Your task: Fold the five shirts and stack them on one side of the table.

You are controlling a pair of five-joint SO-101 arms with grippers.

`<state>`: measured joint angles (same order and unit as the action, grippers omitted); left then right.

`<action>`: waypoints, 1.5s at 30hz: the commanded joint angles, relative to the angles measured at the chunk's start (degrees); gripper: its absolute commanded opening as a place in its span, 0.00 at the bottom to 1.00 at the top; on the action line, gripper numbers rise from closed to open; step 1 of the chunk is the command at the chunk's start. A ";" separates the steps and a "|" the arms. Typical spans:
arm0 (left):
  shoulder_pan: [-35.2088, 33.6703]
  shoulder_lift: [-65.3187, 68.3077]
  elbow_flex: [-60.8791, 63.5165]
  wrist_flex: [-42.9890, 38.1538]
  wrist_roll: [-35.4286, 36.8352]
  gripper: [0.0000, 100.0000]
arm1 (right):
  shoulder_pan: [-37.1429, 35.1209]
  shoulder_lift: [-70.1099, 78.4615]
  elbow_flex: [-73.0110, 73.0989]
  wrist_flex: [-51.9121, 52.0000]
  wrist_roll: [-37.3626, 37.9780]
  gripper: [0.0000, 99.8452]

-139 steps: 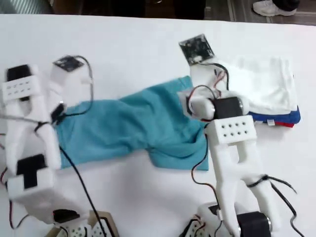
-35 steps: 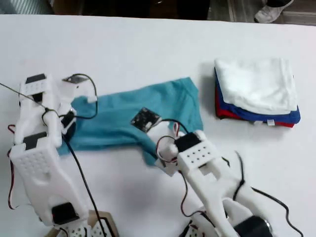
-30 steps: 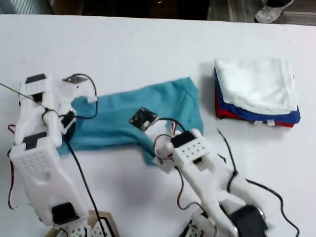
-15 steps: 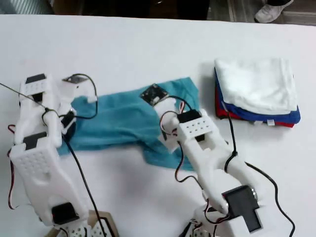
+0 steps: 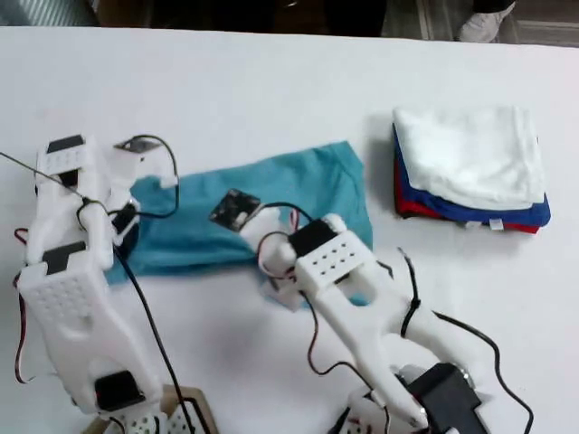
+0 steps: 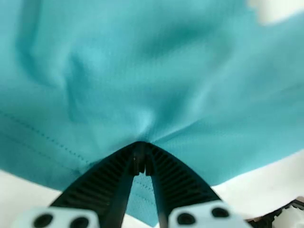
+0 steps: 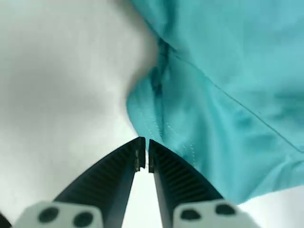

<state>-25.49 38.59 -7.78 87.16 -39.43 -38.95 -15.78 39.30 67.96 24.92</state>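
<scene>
A teal shirt lies stretched across the middle of the table. At the shirt's left end my left arm keeps still; its gripper is shut on the teal cloth, which puckers at the tips. My right arm reaches over the shirt's near edge. Its gripper is shut, with the tips right at a stitched hem of the shirt and white table on the left. Folded shirts are stacked at the right: white on top, then blue, then red.
The white table has free room behind the shirt and between the shirt and the stack. Cables trail from both arms near the front edge. A person's shoe shows on the floor beyond the far edge.
The right arm swung from the shirt's far edge back toward me and to the left, down to the near hem. The left arm shifted a little toward me and to the right; the stack has not moved.
</scene>
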 commanded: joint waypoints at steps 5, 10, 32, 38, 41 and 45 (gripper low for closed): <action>-0.35 1.58 -2.24 -1.05 0.44 0.03 | 1.01 6.99 0.88 -8.13 0.26 0.02; -0.35 1.58 -2.24 -1.05 0.44 0.03 | 1.80 14.81 -0.97 -10.07 0.26 0.02; -0.35 1.58 -2.24 -1.05 0.44 0.03 | 6.55 8.92 -6.51 -3.21 0.00 0.02; -0.35 1.58 -2.33 -1.05 0.44 0.03 | 7.60 5.49 -6.24 -2.86 0.18 0.16; -0.35 1.58 -2.33 -1.05 0.44 0.03 | 6.20 6.73 -5.89 -2.95 -0.09 0.17; -0.35 1.58 -2.33 -1.05 0.44 0.03 | 2.77 9.27 -5.71 -2.77 -0.18 0.14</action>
<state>-25.49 38.59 -7.78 87.16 -39.43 -34.02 -6.99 34.55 64.79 24.92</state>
